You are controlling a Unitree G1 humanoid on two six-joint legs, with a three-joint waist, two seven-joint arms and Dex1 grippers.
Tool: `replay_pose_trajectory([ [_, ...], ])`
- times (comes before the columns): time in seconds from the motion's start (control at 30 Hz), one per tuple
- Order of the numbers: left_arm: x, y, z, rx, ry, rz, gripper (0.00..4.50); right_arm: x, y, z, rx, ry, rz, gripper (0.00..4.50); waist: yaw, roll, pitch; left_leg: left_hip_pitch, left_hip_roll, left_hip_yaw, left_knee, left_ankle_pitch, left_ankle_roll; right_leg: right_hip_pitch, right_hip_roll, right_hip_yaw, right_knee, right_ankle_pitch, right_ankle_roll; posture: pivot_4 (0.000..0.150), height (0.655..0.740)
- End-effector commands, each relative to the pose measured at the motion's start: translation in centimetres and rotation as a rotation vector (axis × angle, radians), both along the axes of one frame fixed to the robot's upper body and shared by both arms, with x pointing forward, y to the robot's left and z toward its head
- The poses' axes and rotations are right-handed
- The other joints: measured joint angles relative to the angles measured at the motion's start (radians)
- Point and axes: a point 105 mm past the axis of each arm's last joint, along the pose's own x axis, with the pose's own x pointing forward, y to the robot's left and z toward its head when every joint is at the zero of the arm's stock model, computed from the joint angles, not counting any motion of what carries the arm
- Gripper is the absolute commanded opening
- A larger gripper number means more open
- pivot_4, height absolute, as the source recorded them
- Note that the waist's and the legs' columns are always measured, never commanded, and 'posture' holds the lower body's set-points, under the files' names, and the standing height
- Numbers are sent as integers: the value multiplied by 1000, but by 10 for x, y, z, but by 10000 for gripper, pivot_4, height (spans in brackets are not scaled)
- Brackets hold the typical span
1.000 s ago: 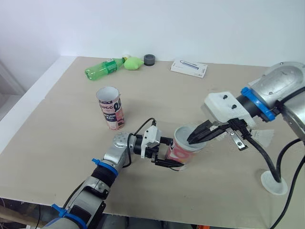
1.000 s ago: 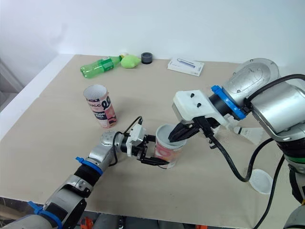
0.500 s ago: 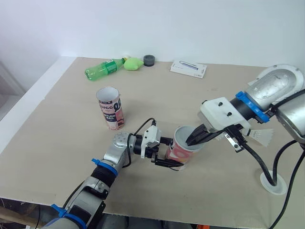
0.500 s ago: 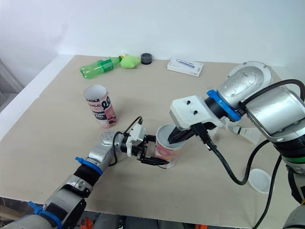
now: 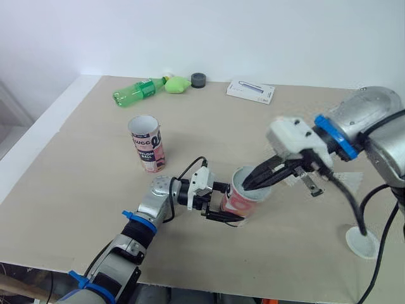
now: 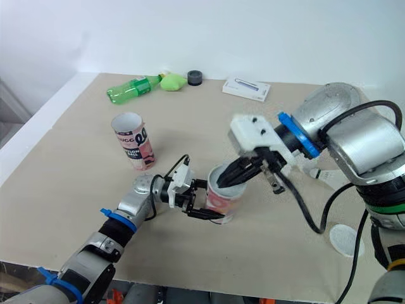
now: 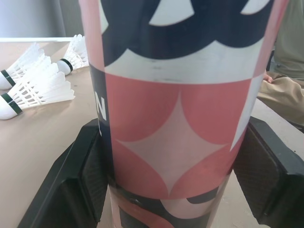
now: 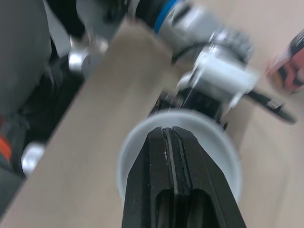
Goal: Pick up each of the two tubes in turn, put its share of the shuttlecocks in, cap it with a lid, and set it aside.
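A pink, white and navy tube (image 5: 240, 197) stands upright near the table's front, with my left gripper (image 5: 231, 204) shut on its lower wall from the left. In the left wrist view the black pads (image 7: 85, 175) press both sides of the tube (image 7: 175, 118). My right gripper (image 5: 246, 186) is shut, its tips dipped into the tube's open mouth (image 8: 137, 142) with nothing seen between them. A second matching tube (image 5: 147, 143) stands open further left and back. White shuttlecocks (image 7: 33, 88) lie on the table right of the held tube. A white lid (image 6: 345, 237) lies at the front right.
Along the back edge lie a green bottle (image 5: 135, 92), a yellow-green object (image 5: 178, 83), a dark round cap (image 5: 199, 79) and a white box (image 5: 250, 90). A black cable (image 5: 354, 209) hangs from my right wrist toward the lid.
My right wrist has lifted and swung slightly up and right, while its fingertips stay at the tube's mouth. The left gripper and tube have not moved.
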Motion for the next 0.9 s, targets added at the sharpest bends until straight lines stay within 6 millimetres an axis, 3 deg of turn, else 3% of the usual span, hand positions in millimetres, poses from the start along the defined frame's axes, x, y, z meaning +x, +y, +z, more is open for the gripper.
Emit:
replay_pose_trajectory([
  [0.03,1,7,-16,55,38,14,32649,-11,-15,35,135,-30,-75,515,2,0,0,0,0,0,-1,0,0,0,0,0,0,0,0,1500,7294],
  [0.13,3,9,-12,51,24,16,32649,-15,-29,36,166,-52,-172,515,3,-1,1,0,-1,-1,-2,0,0,0,0,0,0,-1,0,1500,7294],
  [0.3,9,14,-6,55,14,32,32649,-20,-60,11,181,-75,-413,515,2,-2,1,0,-1,0,-3,0,0,0,0,1,0,-3,2,1500,7294],
  [0.37,11,16,-7,66,9,40,40309,-24,-68,0,189,-75,-489,0,-2,-1,1,0,0,1,-2,0,0,0,1,2,1,-4,4,1500,7294],
  [0.43,10,17,-9,76,15,31,43984,-27,-74,-10,194,-70,-545,0,-9,1,2,1,0,1,-1,0,0,-1,1,3,2,-4,5,1500,7294],
  [0.83,11,35,-1,92,17,22,43984,-42,-97,-56,146,34,-718,0,-7,-2,5,-1,-2,0,-1,1,1,-1,0,2,2,-5,9,1500,7294],
  [0.9,9,46,-2,117,-22,22,45000,-45,-98,-65,151,70,-726,5052,-9,-3,5,-1,-2,0,-2,1,1,-1,0,2,2,-5,8,1500,7294],
])
